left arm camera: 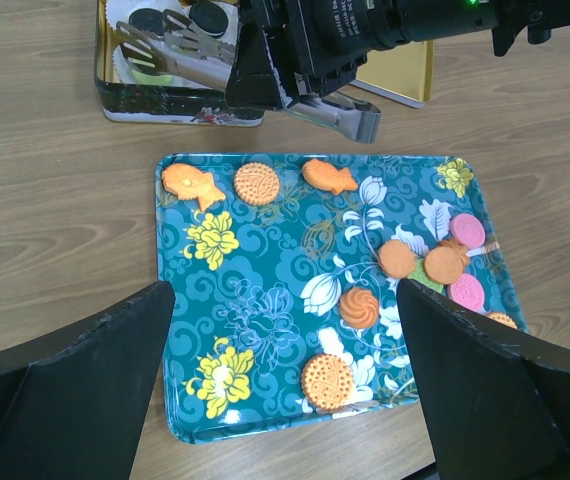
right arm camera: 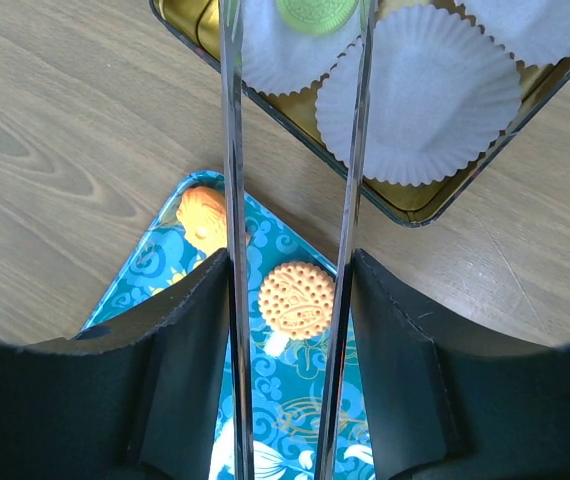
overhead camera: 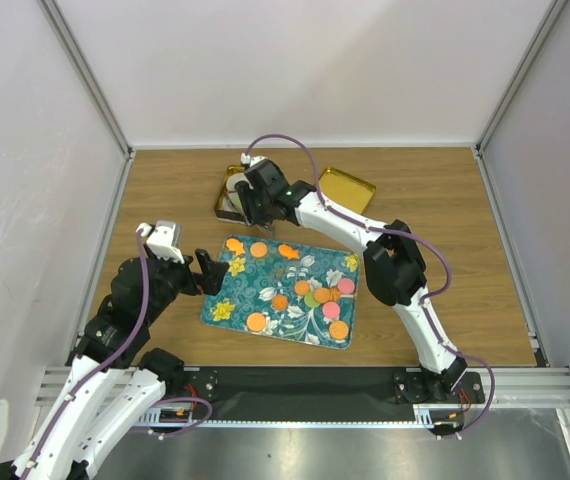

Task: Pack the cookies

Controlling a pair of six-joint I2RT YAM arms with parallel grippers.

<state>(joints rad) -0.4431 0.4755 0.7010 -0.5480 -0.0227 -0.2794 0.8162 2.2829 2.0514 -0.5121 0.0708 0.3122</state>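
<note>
**Right pincer should let go softly**

It squeezes the tongs. A green cookie is by their tips, on a white cup in the tin. Open slowly, then lift straight up. Other cookies lie on the tray. Left pincer is wide open.

Orange, pink, green cookies; teal floral tray; white cups; silver tongs.

Bench: brown wood-grain top, evenly lit. Walls: plain white panels on three sides. Frame posts: silver aluminium, at the rear corners. Rail: slotted aluminium along the bench's near edge.
</note>
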